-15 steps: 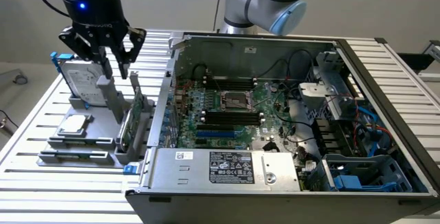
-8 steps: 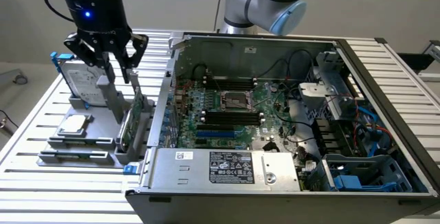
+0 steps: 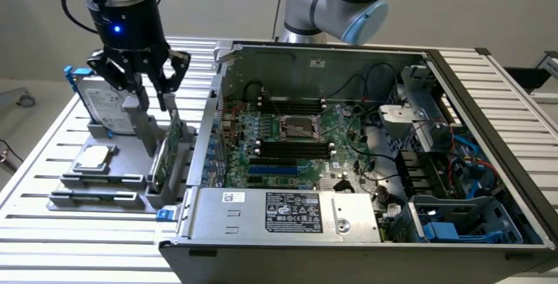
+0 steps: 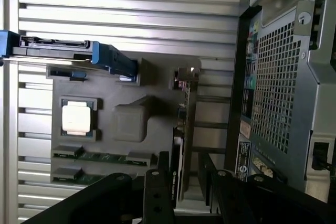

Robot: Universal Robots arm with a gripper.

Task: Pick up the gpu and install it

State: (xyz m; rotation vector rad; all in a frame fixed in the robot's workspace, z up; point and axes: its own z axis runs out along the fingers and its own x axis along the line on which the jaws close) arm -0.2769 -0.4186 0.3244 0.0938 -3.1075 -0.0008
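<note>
While the gripper (image 3: 148, 104) is hanging part open over the gray holder (image 3: 131, 173), it is gripping nothing. The gpu (image 3: 170, 157) is standing on edge in a holder slot, just below the fingers (image 3: 164, 94) and a little toward the exterior view's right of them, not touching.

In the wrist view, the gripper (image 4: 182, 169) is showing two black fingers (image 4: 157, 192) flanking the gpu (image 4: 180, 140), which is running edge-on along the gap between them, apart from both.

Further out on the holder (image 4: 131, 121), a cpu (image 4: 77, 118) is sitting in a square pocket, ram sticks (image 4: 100, 157) are lying in slots beside it, and a hard drive (image 4: 68, 51) in a blue frame is standing at the holder's far end.

The wrist view is also giving the case's (image 4: 283, 87) perforated outer wall, just beside the gpu slot.

The exterior view is giving the case (image 3: 488, 166) lying open, with the motherboard (image 3: 288, 134) and power supply (image 3: 288, 212) inside. It is also giving the slatted table (image 3: 52, 238) and the arm (image 3: 340, 6) bending behind the case.
</note>
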